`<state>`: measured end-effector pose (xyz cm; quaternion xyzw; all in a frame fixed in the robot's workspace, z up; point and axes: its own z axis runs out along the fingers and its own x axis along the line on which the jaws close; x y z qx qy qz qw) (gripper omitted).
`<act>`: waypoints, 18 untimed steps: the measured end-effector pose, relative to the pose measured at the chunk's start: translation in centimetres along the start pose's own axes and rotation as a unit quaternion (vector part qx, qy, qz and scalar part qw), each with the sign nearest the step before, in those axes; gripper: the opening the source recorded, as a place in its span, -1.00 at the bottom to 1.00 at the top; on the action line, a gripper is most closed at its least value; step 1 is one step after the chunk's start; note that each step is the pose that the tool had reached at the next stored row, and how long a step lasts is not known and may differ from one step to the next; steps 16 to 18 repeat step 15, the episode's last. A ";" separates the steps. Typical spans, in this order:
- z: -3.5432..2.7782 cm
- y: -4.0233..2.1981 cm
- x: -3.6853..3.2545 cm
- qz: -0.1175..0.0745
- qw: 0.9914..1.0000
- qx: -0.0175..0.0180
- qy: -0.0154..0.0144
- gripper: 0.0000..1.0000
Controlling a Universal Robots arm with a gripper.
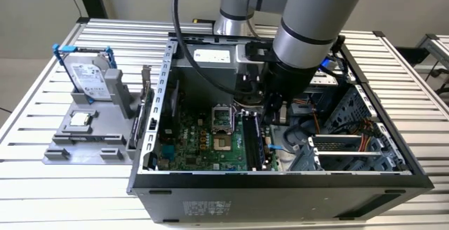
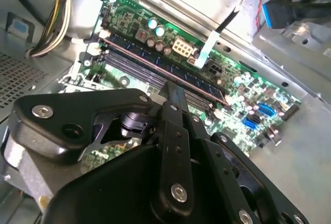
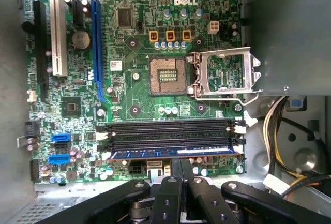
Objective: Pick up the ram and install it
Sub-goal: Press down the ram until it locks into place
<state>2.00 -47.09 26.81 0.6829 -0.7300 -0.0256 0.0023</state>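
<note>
One ram point(image 3: 173, 152) stick already sits in its motherboard point(image 3: 134, 94) slot, so it's mostly done. Tool point(image 3: 181, 169) fingers look pinched together right over it, pressing or releasing, can't tell.

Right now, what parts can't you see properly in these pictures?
- Exterior view: the ram sits among the slots, but the arm covers its far end.
- Both wrist views: the tool blocks where it meets the ram; whether it grips cannot be told.
- First wrist view: whether the ram is pushed fully home cannot be told.
- Exterior view: the processor chip on the grey stand is too small for detail.
</note>
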 end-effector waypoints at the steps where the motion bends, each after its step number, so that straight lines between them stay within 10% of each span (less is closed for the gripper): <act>1: -0.43 0.02 -0.01 0.000 1.000 0.000 0.000 -1.00; 8: -2.41 0.10 -0.07 0.000 1.000 0.000 0.001 -1.00; 18: -2.41 0.10 -0.08 0.000 1.000 0.000 0.000 -1.00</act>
